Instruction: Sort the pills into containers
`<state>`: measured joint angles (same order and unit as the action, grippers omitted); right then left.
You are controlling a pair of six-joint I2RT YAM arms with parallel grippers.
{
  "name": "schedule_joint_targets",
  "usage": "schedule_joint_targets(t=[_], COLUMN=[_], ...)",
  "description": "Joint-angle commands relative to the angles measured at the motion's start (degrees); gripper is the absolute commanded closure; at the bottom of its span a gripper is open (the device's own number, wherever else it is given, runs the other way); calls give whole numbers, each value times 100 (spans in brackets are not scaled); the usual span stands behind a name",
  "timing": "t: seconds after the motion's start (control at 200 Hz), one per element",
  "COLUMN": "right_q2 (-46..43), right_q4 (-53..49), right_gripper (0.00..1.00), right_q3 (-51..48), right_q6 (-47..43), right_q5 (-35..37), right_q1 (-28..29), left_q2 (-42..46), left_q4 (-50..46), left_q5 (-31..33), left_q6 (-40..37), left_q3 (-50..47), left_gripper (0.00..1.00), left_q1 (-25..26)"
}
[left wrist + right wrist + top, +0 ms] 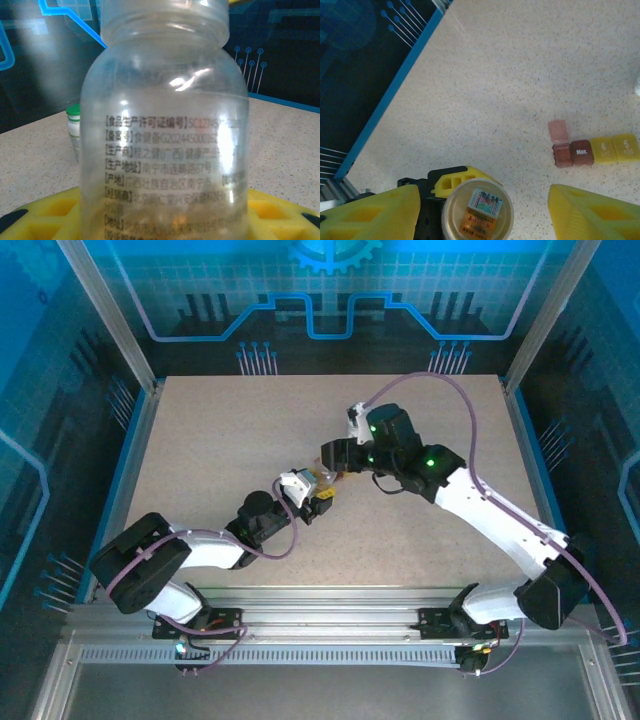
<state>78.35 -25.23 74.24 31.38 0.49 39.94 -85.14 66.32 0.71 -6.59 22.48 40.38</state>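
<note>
Left wrist view: left gripper [160, 216] clamped on clear bottle [165, 135], which was upright with printed text on its wall; faint amber blur at base, contents unreadable. White bottle [74, 131] with green cap stood on table [35, 160] behind clear bottle, to its left, apart. Right wrist view: right gripper [484, 194] hung above clear bottle, fingers spread either side, not touching. Pill strip [594, 150] lay on table right of clear bottle, apart; one red-brown lid stood open.

A round clear-amber bottle [477, 212] sits between yellow plastic fingers [370, 215]; a red-brown-and-yellow pill strip [595, 150] lies on speckled tabletop [495, 90].
</note>
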Motion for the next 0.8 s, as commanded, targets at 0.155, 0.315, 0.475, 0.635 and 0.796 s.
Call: schedule_joint_targets(t=[0.155,0.315,0.475,0.635,0.796], right_q2=[345,401,358,139,128], right_q4=[97,115,284,1222,287], right_gripper=[39,47,64,82,82], right_q3=[187,123,-8,-564,-356], right_q6=[193,194,26,-843,-3515], right_q5=[-38,-67,-358,-2042,-4034], right_q1=[179,206,113,-410,-812], left_q2=[-1,4,17,119,440], left_q4=[188,221,257,403,349], left_q5=[333,333,214,-415,-1518], left_q6=[-219,-240,-294,-516,-823], left_q3=[206,204,196,66,-178], left_gripper=[100,100,100,100,100], left_q1=[52,52,75,76,22])
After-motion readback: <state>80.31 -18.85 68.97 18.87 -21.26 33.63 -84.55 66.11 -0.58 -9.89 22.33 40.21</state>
